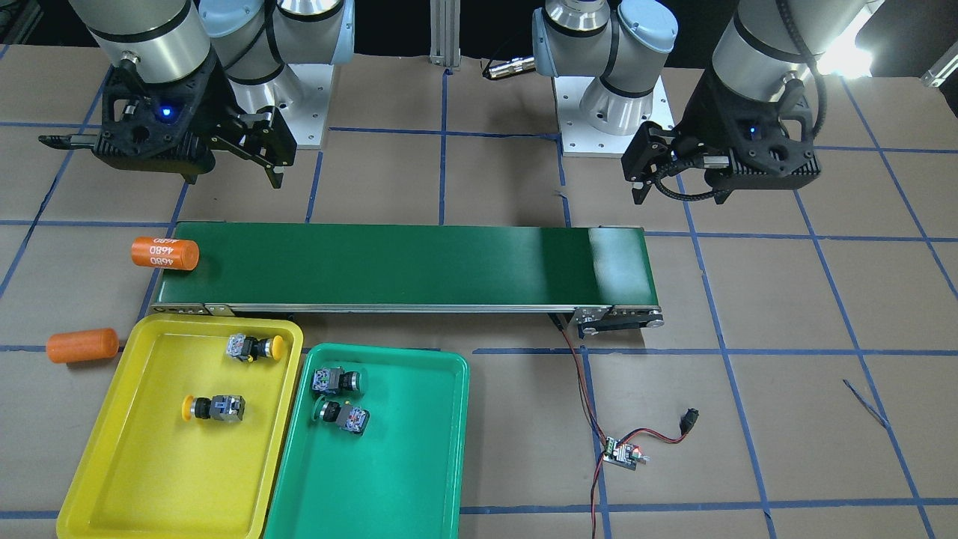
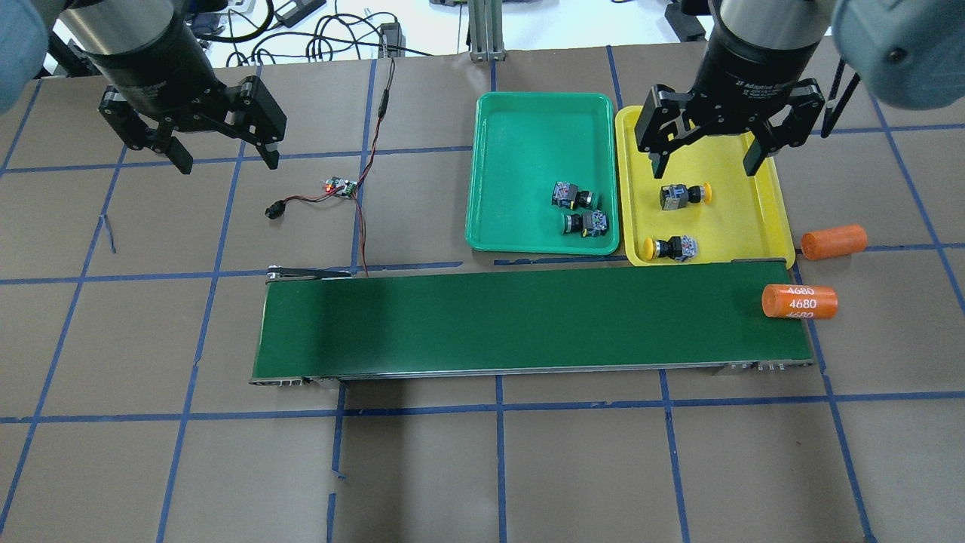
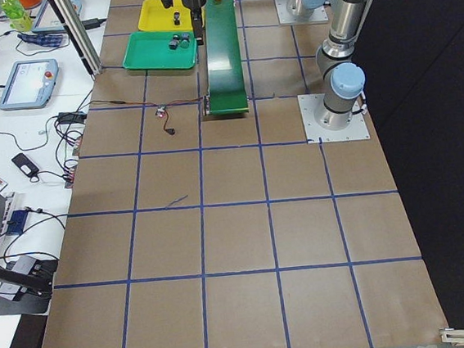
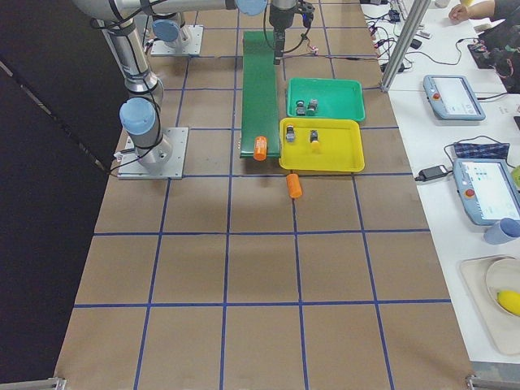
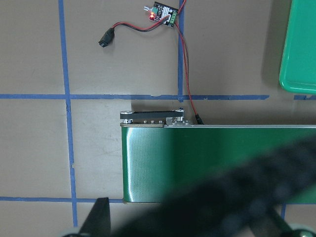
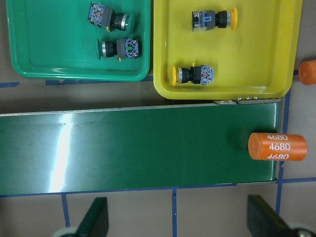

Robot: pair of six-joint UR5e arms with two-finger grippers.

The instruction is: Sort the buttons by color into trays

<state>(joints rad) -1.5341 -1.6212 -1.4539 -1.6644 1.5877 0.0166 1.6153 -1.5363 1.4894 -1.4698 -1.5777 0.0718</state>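
Colour-matched, green buttons lay by the green tray's corner, yellow buttons toward the yellow tray's edge, so left gripper and right gripper hung spread, empty.

Silver arm links, pale-blue joint caps, black jaws, blue wrist light

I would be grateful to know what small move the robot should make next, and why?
Probably just draw the open, empty right gripper back from over the green conveyor belt and stop. Both yellow-capped push-buttons lie in the bright yellow plastic tray, both green-capped push-buttons lie in the green plastic tray, and the left gripper is open and empty too.
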